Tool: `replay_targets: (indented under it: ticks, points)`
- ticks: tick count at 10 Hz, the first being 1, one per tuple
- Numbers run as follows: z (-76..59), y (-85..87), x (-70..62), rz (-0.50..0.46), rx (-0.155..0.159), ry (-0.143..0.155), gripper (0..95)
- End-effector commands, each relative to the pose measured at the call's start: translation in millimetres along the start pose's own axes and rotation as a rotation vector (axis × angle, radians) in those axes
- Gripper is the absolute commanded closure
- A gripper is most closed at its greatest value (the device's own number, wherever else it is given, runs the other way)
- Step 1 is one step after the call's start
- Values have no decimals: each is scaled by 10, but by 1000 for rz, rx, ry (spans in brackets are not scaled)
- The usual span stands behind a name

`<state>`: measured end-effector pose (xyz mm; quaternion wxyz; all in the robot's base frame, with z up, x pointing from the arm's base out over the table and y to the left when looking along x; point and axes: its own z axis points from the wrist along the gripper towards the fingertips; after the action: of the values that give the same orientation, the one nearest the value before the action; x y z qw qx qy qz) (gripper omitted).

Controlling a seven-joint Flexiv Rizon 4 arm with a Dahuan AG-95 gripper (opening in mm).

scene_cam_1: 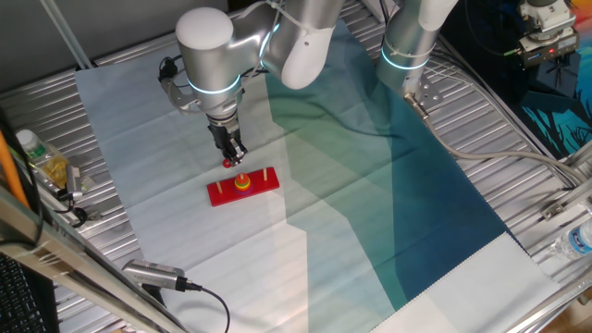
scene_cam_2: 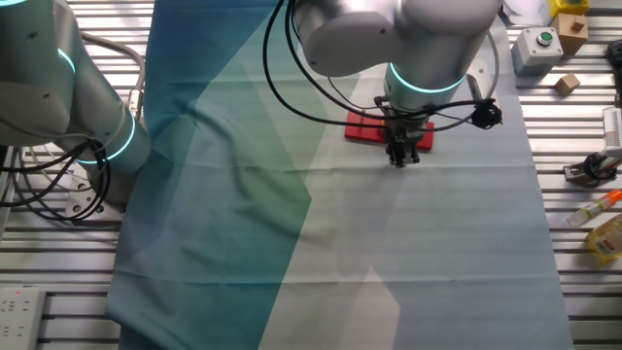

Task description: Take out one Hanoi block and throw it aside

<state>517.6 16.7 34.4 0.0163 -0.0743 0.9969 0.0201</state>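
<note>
The flat red base with pegs point(scene_cam_1: 254, 188) lies on the cloth, with a stack of coloured rings on its middle peg. My gripper point(scene_cam_1: 230, 159) hangs just above and behind the base's middle. Its fingers are closed on a tiny red Hanoi block point(scene_cam_1: 228, 164), held clear of the pegs. In the other fixed view my gripper point(scene_cam_2: 398, 158) stands in front of the base point(scene_cam_2: 362, 129) and hides its middle. The block and the rings do not show there.
A second arm point(scene_cam_1: 412, 42) stands at the back right. A bottle point(scene_cam_1: 33, 153) and clutter lie at the left edge, and a cabled device point(scene_cam_1: 153, 275) at the front left. A button box point(scene_cam_2: 537, 47), wooden blocks point(scene_cam_2: 568, 84) and a marker point(scene_cam_2: 595, 208) sit beside the cloth.
</note>
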Motion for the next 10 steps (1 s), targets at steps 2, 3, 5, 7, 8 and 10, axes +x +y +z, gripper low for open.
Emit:
replay_targets:
  ticks: [2, 3, 5, 7, 8, 10]
  points:
    - [19, -3, 1, -1, -3, -2, 950]
    - [24, -3, 1, 0, -3, -3, 950]
    - [47, -7, 3, -1, -5, -4, 950]
    - [77, -10, 5, -3, -5, -8, 950]
    - [94, -12, 6, -4, -6, -11, 950]
    - [138, -16, 11, -6, -5, -16, 950]
